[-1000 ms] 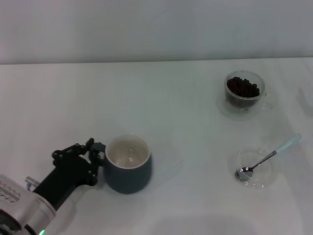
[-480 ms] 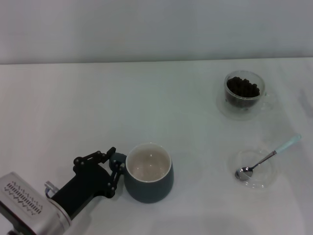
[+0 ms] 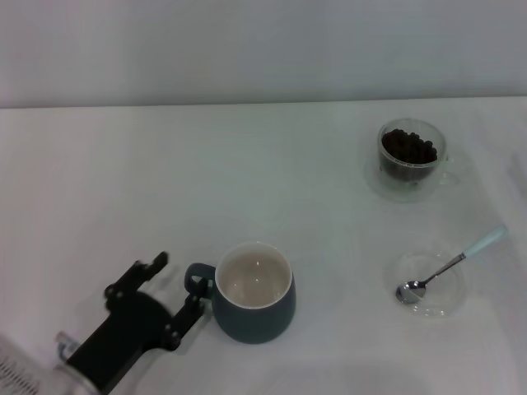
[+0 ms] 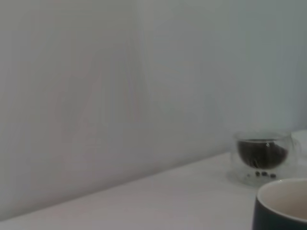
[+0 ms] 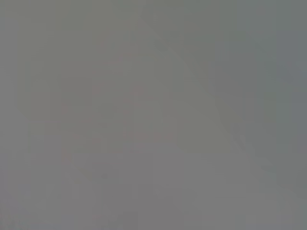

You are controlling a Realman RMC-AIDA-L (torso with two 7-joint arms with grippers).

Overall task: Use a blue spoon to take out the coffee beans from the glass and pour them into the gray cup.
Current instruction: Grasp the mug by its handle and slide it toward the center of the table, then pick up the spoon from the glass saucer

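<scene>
Bare table [image 3: 247,164] between gray cup [image 3: 254,292] and glass [image 3: 412,158]

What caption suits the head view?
Left gripper open beside the gray cup; blue spoon on saucer, glass of beans beyond.

White table [image 3: 165,181] carries: gray cup [image 3: 254,303] near front, handle leftward; glass [image 3: 410,160] of coffee beans [image 3: 408,148] far right; clear saucer [image 3: 428,284] nearer, right, with blue spoon [image 3: 451,263] resting across it.
</scene>
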